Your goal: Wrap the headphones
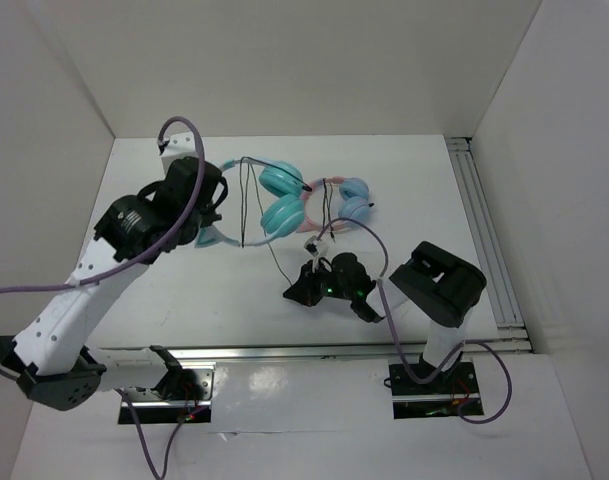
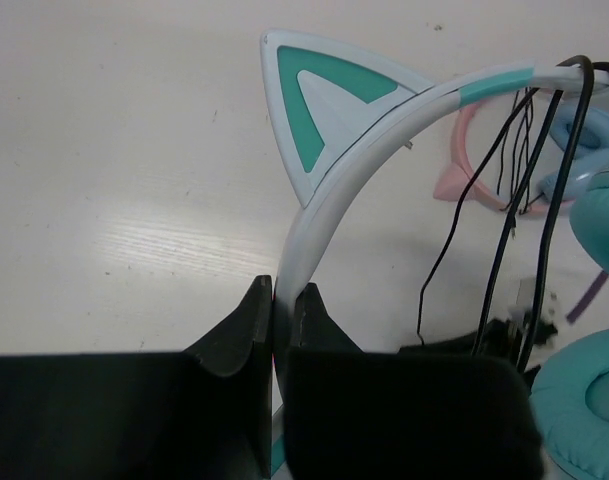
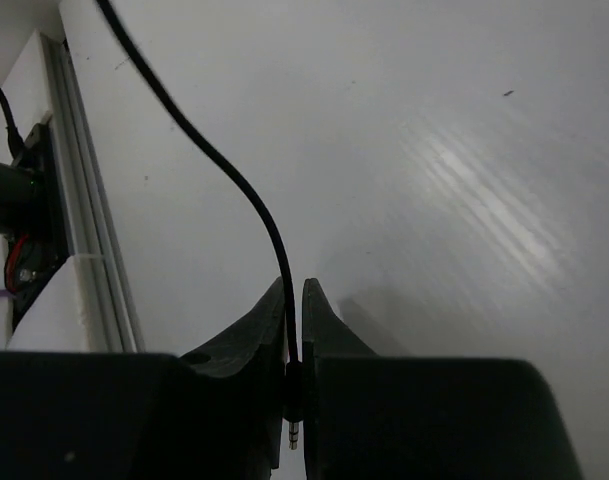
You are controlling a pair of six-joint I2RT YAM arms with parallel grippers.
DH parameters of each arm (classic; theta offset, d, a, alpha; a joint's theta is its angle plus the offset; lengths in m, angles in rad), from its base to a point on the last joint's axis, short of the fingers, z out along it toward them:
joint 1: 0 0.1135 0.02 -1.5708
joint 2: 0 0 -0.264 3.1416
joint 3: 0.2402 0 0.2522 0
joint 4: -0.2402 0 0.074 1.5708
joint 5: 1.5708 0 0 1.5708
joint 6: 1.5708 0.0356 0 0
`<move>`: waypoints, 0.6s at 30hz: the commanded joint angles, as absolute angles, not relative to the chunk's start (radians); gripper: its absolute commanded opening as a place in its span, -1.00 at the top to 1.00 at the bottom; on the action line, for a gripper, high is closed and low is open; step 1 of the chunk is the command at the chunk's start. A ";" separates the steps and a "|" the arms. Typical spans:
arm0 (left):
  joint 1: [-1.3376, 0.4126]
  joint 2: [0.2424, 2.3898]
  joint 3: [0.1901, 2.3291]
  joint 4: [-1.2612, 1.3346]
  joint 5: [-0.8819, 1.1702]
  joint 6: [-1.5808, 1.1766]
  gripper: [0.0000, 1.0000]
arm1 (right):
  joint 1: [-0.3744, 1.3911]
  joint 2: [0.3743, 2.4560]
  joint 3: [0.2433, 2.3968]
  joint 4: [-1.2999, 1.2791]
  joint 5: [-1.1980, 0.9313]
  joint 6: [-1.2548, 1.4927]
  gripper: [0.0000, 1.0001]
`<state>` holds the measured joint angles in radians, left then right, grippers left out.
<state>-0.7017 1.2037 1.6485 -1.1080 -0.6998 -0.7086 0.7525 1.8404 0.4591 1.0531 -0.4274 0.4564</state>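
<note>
The headphones have teal ear cups (image 1: 280,200) and a pale blue-white headband (image 2: 384,135) with a cat ear (image 2: 314,100). My left gripper (image 2: 282,295) is shut on the headband and holds it off the table, also seen from above (image 1: 209,215). The thin black cable (image 1: 246,200) hangs in loops over the headband and runs down to my right gripper (image 1: 306,290). In the right wrist view the right gripper (image 3: 294,300) is shut on the cable (image 3: 214,165) just above its plug (image 3: 294,432).
Pink-banded headphones with light blue cups (image 1: 352,200) lie just right of the teal ones. A metal rail (image 1: 484,240) runs along the table's right side and another (image 1: 314,352) along the near edge. White walls enclose the table.
</note>
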 commanded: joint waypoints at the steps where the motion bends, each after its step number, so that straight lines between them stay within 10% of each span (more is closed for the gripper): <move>1: -0.640 1.259 1.675 -0.890 -0.629 -0.709 1.00 | 0.810 1.746 0.459 0.922 -0.307 0.477 1.00; 18: -0.675 1.512 1.611 -0.906 -0.879 -0.673 1.00 | 1.138 1.283 0.738 0.276 -0.106 0.384 1.00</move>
<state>-0.6136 1.4849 1.6012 -0.9436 -0.8120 -0.6563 1.1328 1.3224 0.6586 0.4397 -0.0914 0.4267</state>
